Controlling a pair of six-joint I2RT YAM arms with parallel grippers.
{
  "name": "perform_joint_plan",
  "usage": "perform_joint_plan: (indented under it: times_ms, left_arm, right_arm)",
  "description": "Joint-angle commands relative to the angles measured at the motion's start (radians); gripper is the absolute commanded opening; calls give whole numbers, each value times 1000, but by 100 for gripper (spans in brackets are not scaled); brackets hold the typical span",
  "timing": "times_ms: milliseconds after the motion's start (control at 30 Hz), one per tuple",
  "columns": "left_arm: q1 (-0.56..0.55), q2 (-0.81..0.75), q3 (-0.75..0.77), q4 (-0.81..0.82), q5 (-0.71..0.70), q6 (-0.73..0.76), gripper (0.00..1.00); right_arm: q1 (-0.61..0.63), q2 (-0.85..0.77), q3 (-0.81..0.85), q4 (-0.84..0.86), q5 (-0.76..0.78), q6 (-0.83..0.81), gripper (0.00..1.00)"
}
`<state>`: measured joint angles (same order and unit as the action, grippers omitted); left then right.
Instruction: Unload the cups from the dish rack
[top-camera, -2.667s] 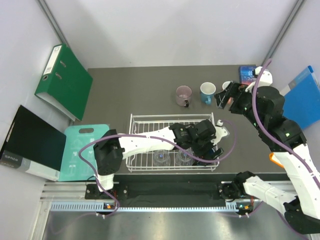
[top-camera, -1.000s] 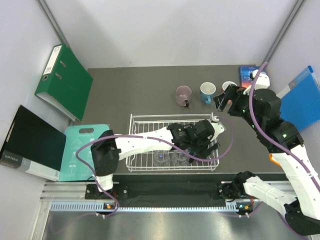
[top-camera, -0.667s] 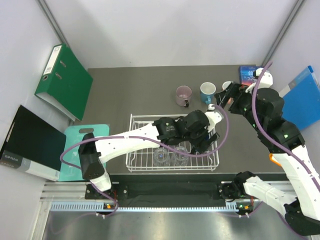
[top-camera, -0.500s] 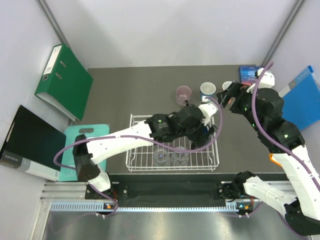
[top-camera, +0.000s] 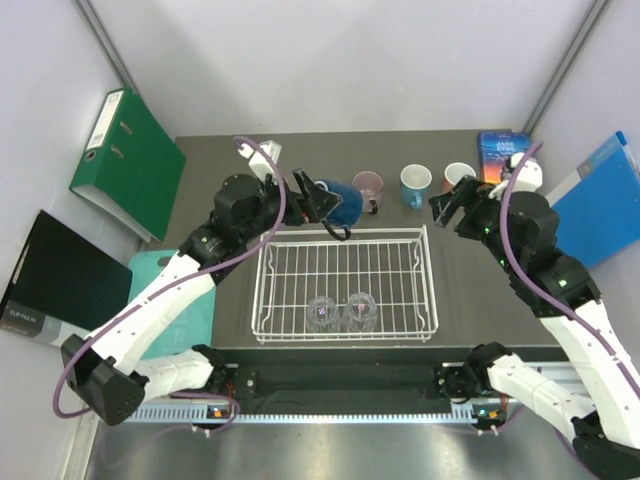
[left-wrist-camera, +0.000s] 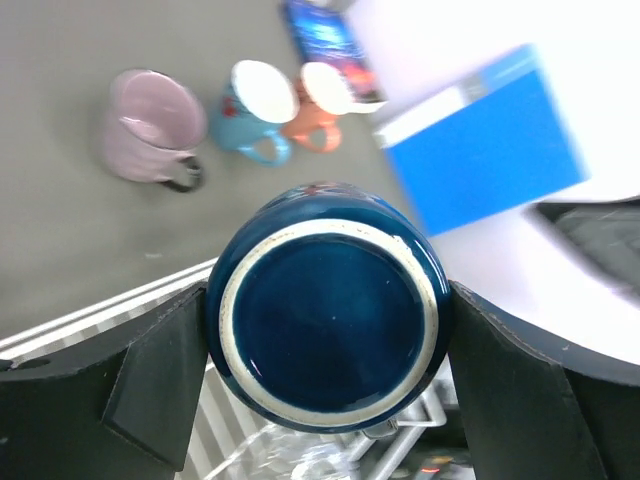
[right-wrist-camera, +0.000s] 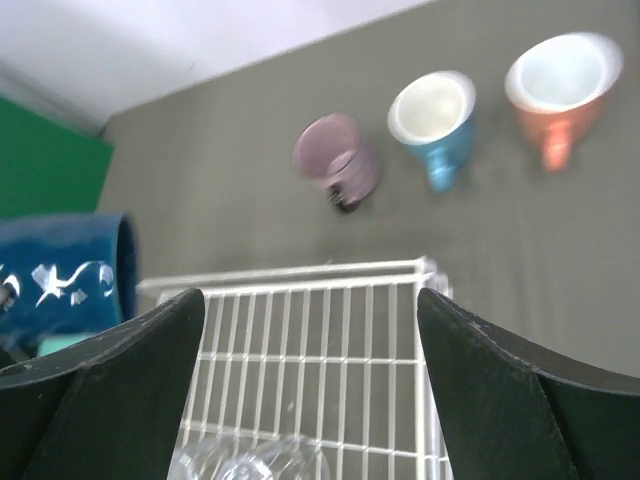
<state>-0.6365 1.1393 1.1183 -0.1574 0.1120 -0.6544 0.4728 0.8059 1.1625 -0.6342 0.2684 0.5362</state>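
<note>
Navy mug (top-camera: 343, 203): was held on its side in the air near the dish rack's far rim, its glazed base turned toward the left wrist camera.
Left gripper (top-camera: 318, 200): was clamped on the navy mug, one finger (left-wrist-camera: 160, 385) pressed against each flank.
Right gripper (top-camera: 447, 204): hung beyond the dish rack's far right corner, jaws spread wide with nothing between them.
Dish rack (top-camera: 345, 232): white wire basket, flat on the dark table.
Glass tumblers (top-camera: 322, 313): two sat side by side inside the dish rack, close to its near rim.
Mauve mug (top-camera: 368, 187): stood upright on the table beyond the dish rack's far rim.
Light blue mug (top-camera: 415, 183): stood upright just right of the mauve one.
Orange mug (top-camera: 459, 176): stood upright, rightmost of that row, past the dish rack's far right corner.
</note>
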Motion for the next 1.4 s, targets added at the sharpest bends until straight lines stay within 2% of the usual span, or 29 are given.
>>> perform_joint_plan:
  times_ms: [0, 167, 333, 500, 600, 833, 1033, 1133, 1167, 1200, 1367]
  left_arm:
    - [70, -18, -84, 441, 270, -276, 0]
    - [92, -9, -136, 602, 371, -398, 0]
    - [103, -7, -199, 723, 402, -467, 0]
    - [104, 5, -245, 795, 416, -525, 0]
    - [104, 14, -256, 815, 420, -539, 0]
    - [106, 49, -268, 866, 439, -567, 0]
    - [104, 96, -272, 953, 468, -611, 0]
    - [106, 111, -275, 984, 476, -626, 0]
    - [104, 114, -276, 987, 474, -626, 0]
    - [106, 114, -276, 989, 472, -626, 0]
    - [104, 128, -264, 998, 485, -630, 0]
  right_arm:
    - [-3, 4, -62, 143, -210, 63, 86]
    - [-3, 1, -138, 326, -395, 131, 83]
    - [-11, -2, -214, 526, -535, 243, 82]
    - [-13, 7, -300, 824, -693, 396, 80]
    - [-13, 22, -316, 930, -742, 449, 78]
    - [-13, 108, -302, 1018, -842, 492, 73]
    - [-10, 148, -297, 1033, -850, 501, 69]
    - [-11, 173, -291, 1038, -856, 502, 61]
    - [-10, 185, -288, 1039, -859, 504, 52]
    - [-11, 190, -288, 1039, -860, 505, 49]
    - [-8, 206, -296, 1035, -865, 498, 40]
